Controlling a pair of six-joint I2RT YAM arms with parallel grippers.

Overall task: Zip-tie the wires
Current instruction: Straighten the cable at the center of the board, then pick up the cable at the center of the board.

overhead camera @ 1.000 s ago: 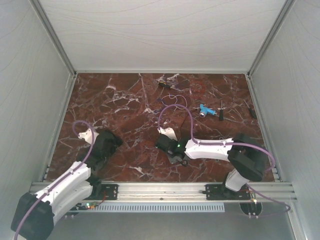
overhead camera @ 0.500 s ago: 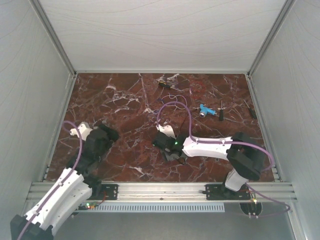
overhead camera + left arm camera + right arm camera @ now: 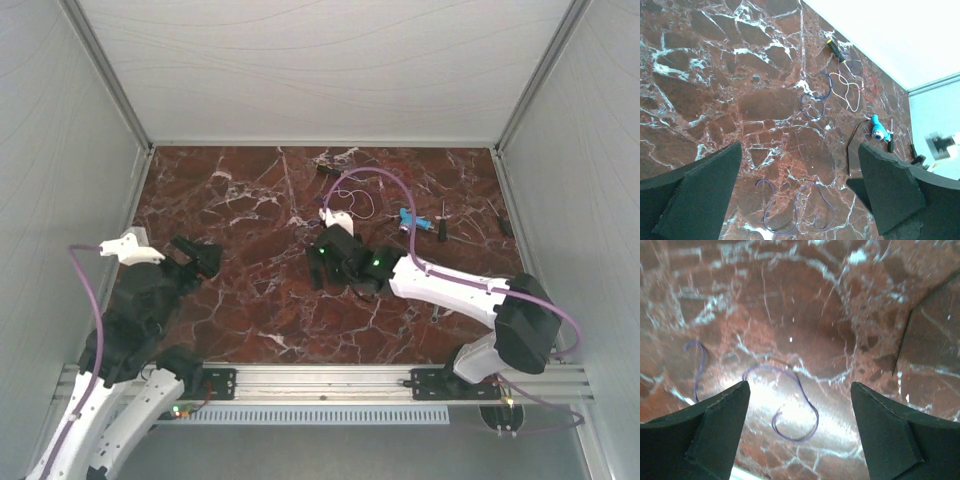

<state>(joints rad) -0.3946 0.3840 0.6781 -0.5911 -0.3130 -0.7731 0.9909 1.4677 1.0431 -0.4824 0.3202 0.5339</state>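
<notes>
As I read it, I'm at the gathering stage: nothing is bundled and no tie is around anything. The wires [image 3: 846, 92] lie loose on the surface [image 3: 240, 200], with the purple, whitish and red loops just left of the blue-handled tool [image 3: 412, 221] and a little beyond it. One purple strand [image 3: 815, 412] lies apart from them, nearer to me than the tool and farther to its left, flat on the stone under my right hand [image 3: 798, 386]. That hand is spread wide and empty, with one finger on either side of the strand. My left hand [image 3: 800, 150] is at full spread too and holds nothing. It sits well to the left of the tool, looking across at the tangle.

To pick the strand up cleanly I'd come straight down over the part of the loop that doubles back, so the pads catch two runs instead of one. The wire is thin and hugs the surface, so I want the fingertips touching stone before I close, and I'd close slowly or it will slide out underneath. Then I'd carry it toward the loops left of the tool, with the left hand ready to steady the bundle.

A thin dark strip [image 3: 849, 155] lies just left of the tool. It may be the tie, but I cannot tell.
</notes>
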